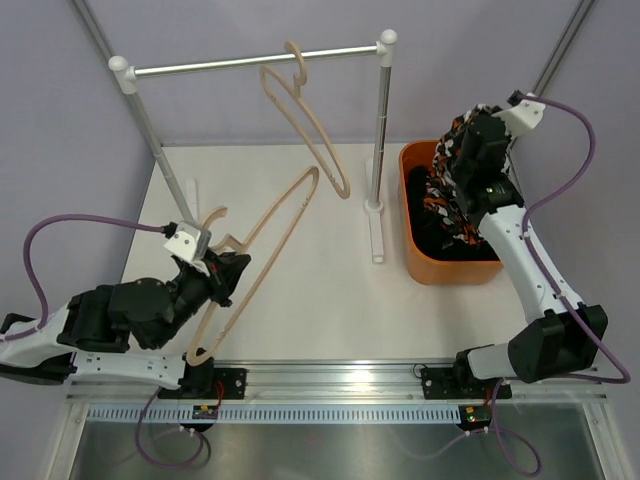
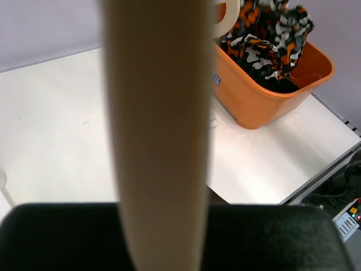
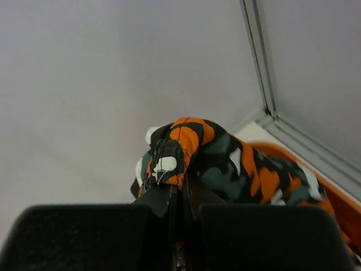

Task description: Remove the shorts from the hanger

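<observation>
My right gripper (image 1: pixel 463 138) is shut on a fold of the patterned shorts (image 1: pixel 450 170), orange, black, grey and white. It holds them up over the orange bin (image 1: pixel 412 262), and their lower part hangs into it. In the right wrist view the cloth (image 3: pixel 225 164) bunches just past the closed gripper (image 3: pixel 183 209). Black shorts (image 1: pixel 443 245) lie in the bottom of the bin. My left gripper (image 1: pixel 215 272) is shut on a bare wooden hanger (image 1: pixel 272 238) that slants across the table. This hanger (image 2: pixel 158 113) fills the middle of the left wrist view, above the gripper (image 2: pixel 163 237).
A second bare wooden hanger (image 1: pixel 312 125) hangs from the rod of the clothes rack (image 1: pixel 250 62). The rack's right post (image 1: pixel 378 150) stands just left of the bin. Purple walls close the back and sides. The bin (image 2: pixel 265 99) also shows in the left wrist view.
</observation>
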Robot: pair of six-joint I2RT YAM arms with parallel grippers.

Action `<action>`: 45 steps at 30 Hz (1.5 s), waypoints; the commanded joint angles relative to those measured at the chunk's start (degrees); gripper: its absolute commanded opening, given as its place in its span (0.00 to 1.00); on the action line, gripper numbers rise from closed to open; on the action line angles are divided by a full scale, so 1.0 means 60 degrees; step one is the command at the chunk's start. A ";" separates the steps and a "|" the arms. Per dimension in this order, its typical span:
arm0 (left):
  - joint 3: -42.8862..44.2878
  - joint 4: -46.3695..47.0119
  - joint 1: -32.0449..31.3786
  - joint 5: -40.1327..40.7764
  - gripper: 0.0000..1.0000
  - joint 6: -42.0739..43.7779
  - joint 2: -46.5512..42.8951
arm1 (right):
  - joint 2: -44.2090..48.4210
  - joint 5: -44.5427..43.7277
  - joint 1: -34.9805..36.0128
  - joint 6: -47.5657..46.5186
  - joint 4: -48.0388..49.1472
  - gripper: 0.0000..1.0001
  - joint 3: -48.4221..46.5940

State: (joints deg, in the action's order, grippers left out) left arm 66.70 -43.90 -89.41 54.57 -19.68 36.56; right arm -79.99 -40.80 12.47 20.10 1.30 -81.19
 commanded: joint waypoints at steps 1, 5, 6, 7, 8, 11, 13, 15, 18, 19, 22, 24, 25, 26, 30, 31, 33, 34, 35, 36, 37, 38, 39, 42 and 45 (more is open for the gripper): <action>0.0937 0.0169 -0.0040 0.0631 0.00 -0.0177 -0.0321 | 0.0484 0.0265 -0.0101 0.2301 -0.1842 0.00 0.1467; 0.1627 -0.0081 -0.0040 0.0881 0.00 -0.0016 -0.0365 | 0.0879 0.1113 -0.0115 0.3635 -0.1755 0.00 0.3625; 0.1788 -0.0153 -0.0040 0.0939 0.00 0.0028 -0.0365 | 0.1010 0.1188 -0.0101 0.3870 -0.1842 0.00 0.3948; 0.1949 -0.0241 -0.0040 0.1070 0.00 0.0086 -0.0322 | 0.1113 0.1232 -0.0115 0.4061 -0.1915 0.00 0.4517; 0.2269 -0.0285 -0.0026 0.1159 0.00 0.0189 -0.0234 | 0.1245 0.1320 -0.0115 0.4440 -0.1916 0.00 0.4798; 0.2754 -0.0505 -0.0040 0.1757 0.00 0.0307 -0.0029 | 0.2005 0.1467 -0.0115 0.4866 -0.1697 0.17 0.5853; 0.3209 -0.0696 -0.0026 0.2153 0.00 0.0321 0.0220 | 0.2563 0.1467 -0.0115 0.4781 -0.1783 0.36 0.6147; 0.3428 -0.0667 -0.0040 0.2330 0.00 0.0394 0.0396 | 0.3132 0.1438 -0.0115 0.4664 -0.2133 0.50 0.6061; 0.3677 -0.0637 -0.0026 0.2784 0.00 0.0643 0.0717 | 0.3939 0.1511 -0.0115 0.4298 -0.2632 0.76 0.5798; 0.3780 -0.0681 -0.0040 0.3018 0.00 0.0702 0.0820 | 0.4115 0.1555 -0.0115 0.4210 -0.2764 0.82 0.5565; 0.4512 -0.1090 -0.0026 0.3545 0.00 0.1009 0.1610 | 0.4877 0.2022 -0.0115 0.3669 -0.3043 0.99 0.5110; 0.4995 -0.1528 -0.0026 0.3606 0.00 0.1126 0.2064 | 0.5390 0.2213 -0.0115 0.3536 -0.3379 1.00 0.4701; 0.5461 -0.1575 0.0061 0.3548 0.00 0.1345 0.2487 | 0.5565 0.2432 -0.0101 0.3376 -0.3468 0.99 0.4582; 0.5698 -0.1633 0.0178 0.3431 0.00 0.1419 0.2723 | 0.5872 0.2536 -0.0115 0.3302 -0.3599 0.99 0.4465; 0.6812 -0.2613 0.2720 -0.0097 0.00 0.1406 0.3939 | 0.6401 0.3180 -0.0101 0.2965 -0.4112 0.99 0.3574; 0.6915 -0.2717 0.4497 -0.1101 0.00 0.1405 0.4188 | 0.6460 0.3399 -0.0115 0.2819 -0.4244 0.99 0.3396; 0.6742 -0.2456 0.5929 -0.2496 0.00 0.1594 0.4731 | 0.6636 0.3648 -0.0115 0.2701 -0.4640 0.99 0.2929; 0.6653 -0.2265 0.7198 -0.3605 0.00 0.1784 0.4878 | 0.6695 0.3882 -0.0115 0.2613 -0.4728 0.99 0.2781; 0.6667 -0.1988 0.7848 -0.4268 0.00 0.1801 0.5213 | 0.6840 0.3942 -0.0101 0.2583 -0.4917 0.99 0.2649; 0.6740 -0.1869 0.8551 -0.5102 0.00 0.1801 0.5404 | 0.6914 0.4030 -0.0101 0.2569 -0.5006 1.00 0.2430; 0.6856 -0.1781 0.9631 -0.6488 0.00 0.1757 0.5624 | 0.6987 0.4161 -0.0101 0.2496 -0.5094 0.99 0.2326; 0.7003 -0.1606 0.9990 -0.6922 0.00 0.1757 0.5844 | 0.7133 0.4250 -0.0101 0.2466 -0.5240 1.00 0.2238; 0.7294 -0.1459 1.0298 -0.7231 0.00 0.1786 0.6223 | 0.7193 0.4309 -0.0101 0.2437 -0.5299 0.99 0.2063; 0.7603 -0.0713 1.1163 -0.8285 0.00 0.1772 0.6679 | 0.7369 0.4543 -0.0101 0.2349 -0.5504 1.00 0.1755; 0.8085 -0.0228 1.1940 -0.9485 0.00 0.1567 0.7307 | 0.7369 0.4850 -0.0101 0.2217 -0.5709 0.99 0.1520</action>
State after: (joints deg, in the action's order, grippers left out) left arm 109.08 -53.74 -20.78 11.07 -10.15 79.59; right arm -35.57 -15.25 11.99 35.51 -30.41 -69.71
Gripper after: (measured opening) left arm 0.058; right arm 0.993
